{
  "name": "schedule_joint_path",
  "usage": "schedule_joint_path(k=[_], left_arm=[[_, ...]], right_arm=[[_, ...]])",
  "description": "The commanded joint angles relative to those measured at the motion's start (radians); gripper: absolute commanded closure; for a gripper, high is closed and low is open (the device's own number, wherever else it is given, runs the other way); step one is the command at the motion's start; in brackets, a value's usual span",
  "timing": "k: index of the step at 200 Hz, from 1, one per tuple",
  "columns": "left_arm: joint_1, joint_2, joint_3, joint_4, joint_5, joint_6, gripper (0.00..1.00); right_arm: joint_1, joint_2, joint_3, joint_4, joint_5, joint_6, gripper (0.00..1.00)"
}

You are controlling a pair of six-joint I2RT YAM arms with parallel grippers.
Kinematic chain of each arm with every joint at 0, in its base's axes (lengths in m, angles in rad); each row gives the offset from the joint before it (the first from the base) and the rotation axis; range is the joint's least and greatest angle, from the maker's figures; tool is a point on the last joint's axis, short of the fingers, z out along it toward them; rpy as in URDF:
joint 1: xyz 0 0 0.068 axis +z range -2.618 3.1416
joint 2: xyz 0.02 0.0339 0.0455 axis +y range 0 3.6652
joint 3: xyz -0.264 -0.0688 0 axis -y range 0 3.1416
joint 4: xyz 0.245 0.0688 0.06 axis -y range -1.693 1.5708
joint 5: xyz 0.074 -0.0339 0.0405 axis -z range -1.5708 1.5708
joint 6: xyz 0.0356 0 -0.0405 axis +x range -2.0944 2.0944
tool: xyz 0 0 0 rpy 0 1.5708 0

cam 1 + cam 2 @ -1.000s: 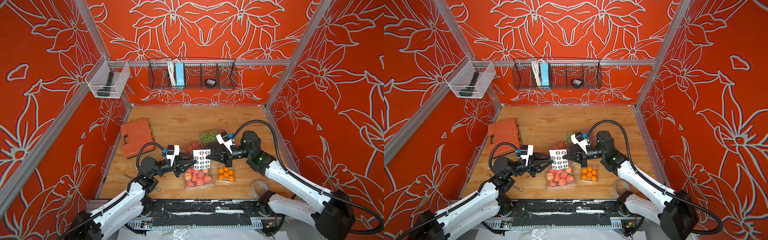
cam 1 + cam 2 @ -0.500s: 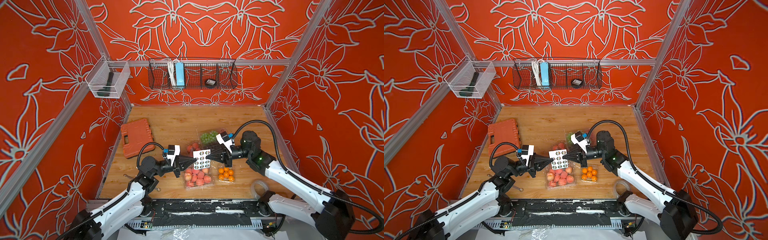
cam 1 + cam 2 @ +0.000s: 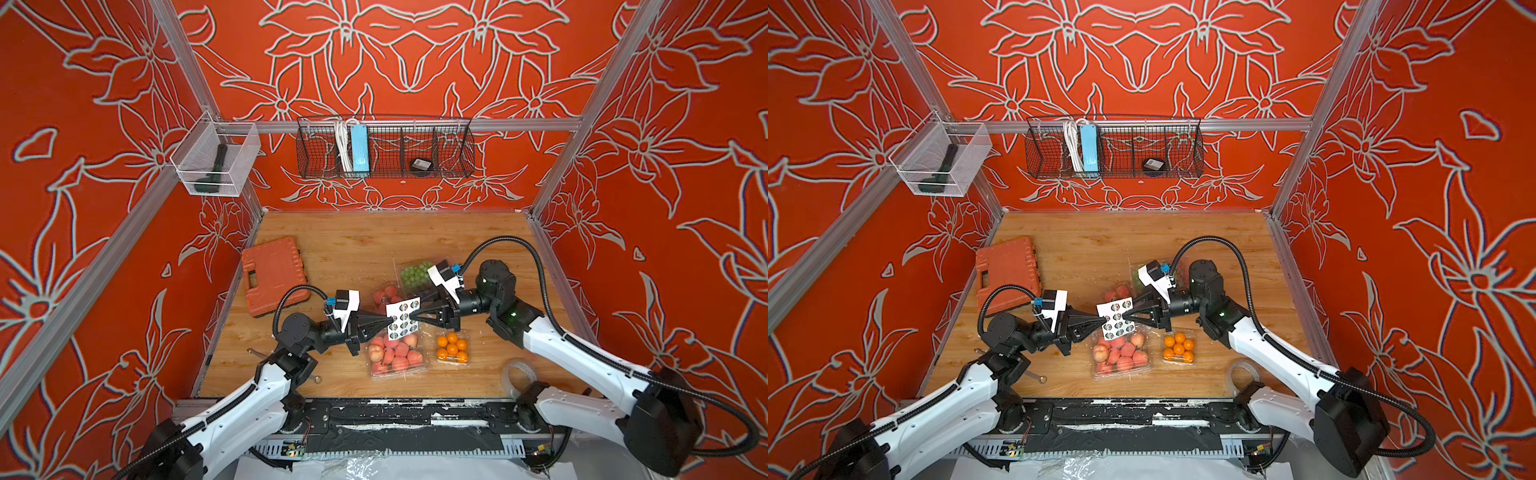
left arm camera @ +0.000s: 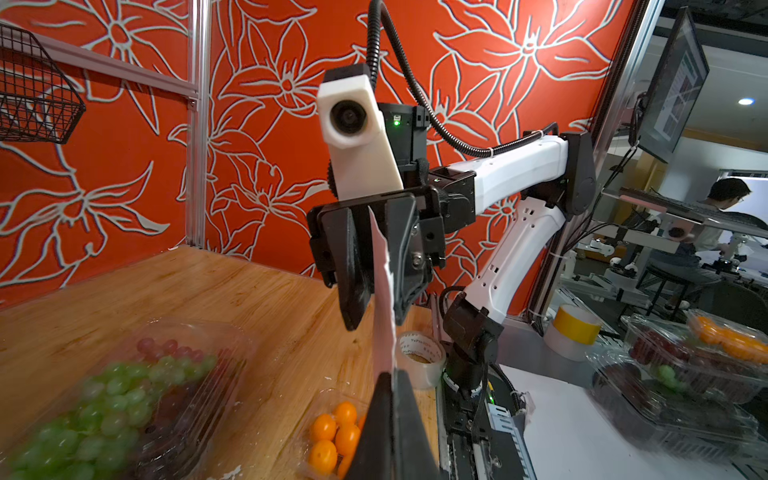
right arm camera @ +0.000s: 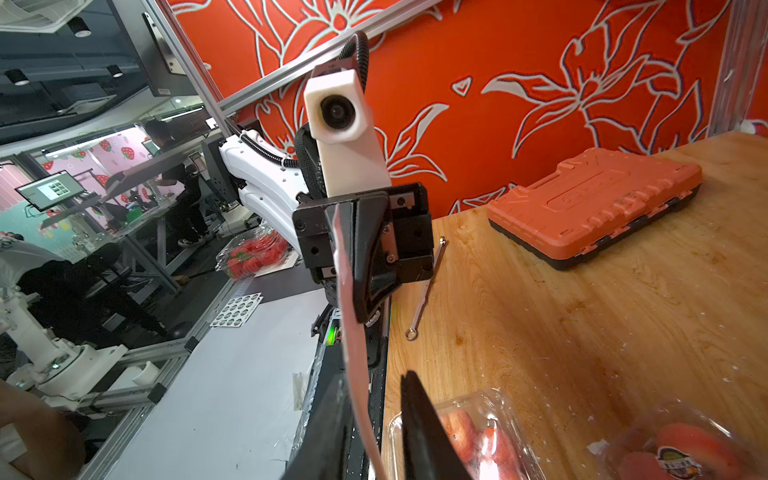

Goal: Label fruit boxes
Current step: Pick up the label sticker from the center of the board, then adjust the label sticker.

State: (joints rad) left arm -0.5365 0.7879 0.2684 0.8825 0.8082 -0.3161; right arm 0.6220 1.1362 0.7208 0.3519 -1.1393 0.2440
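Note:
A white sheet of round stickers (image 3: 402, 318) (image 3: 1116, 320) hangs above the table between both grippers. My left gripper (image 3: 390, 320) (image 4: 392, 378) is shut on the sheet's (image 4: 384, 299) left edge. My right gripper (image 3: 413, 319) (image 5: 374, 372) is at the opposite edge, open, with the sheet (image 5: 353, 332) in the gap near one jaw. Below lie the fruit boxes: large peaches (image 3: 395, 353), oranges (image 3: 452, 349) (image 4: 332, 432), small peaches (image 3: 384, 296) and grapes (image 3: 415, 272) (image 4: 116, 399).
An orange tool case (image 3: 274, 270) (image 5: 594, 203) lies at the table's left side. A thin wrench (image 3: 259, 354) lies near the left arm's base, and a tape roll (image 3: 517, 374) sits at the front right. A wire basket (image 3: 384, 147) hangs on the back wall.
My left gripper's jaws have closed on the sheet's edge. My right gripper's jaws have parted from the sheet. Both arms stay where they were.

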Motion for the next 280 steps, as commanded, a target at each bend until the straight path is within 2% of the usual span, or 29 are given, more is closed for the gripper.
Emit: schedule_joint_path(k=[1,20,71,106,167,280], left_arm=[[0.003,0.010,0.016,0.042,0.025,-0.014,1.00],[0.003,0.005,0.025,-0.001,0.009,0.013,1.00],[0.003,0.037,0.023,0.030,0.016,0.000,1.00],[0.003,0.051,0.019,0.054,0.023,-0.011,1.00],[0.003,0.060,0.008,0.108,0.098,-0.033,1.00],[0.003,0.083,0.021,0.093,0.083,-0.018,1.00]], right_arm=[[0.018,0.025,0.033,0.050,-0.033,0.005,0.81],[0.023,0.035,0.034,0.070,-0.041,0.011,0.83],[0.041,0.042,0.035,0.078,-0.045,0.007,0.85],[0.044,0.043,0.038,0.051,-0.037,-0.015,1.00],[0.044,0.050,0.039,0.039,-0.042,-0.037,1.00],[0.045,0.040,0.024,0.052,-0.049,-0.038,1.00]])
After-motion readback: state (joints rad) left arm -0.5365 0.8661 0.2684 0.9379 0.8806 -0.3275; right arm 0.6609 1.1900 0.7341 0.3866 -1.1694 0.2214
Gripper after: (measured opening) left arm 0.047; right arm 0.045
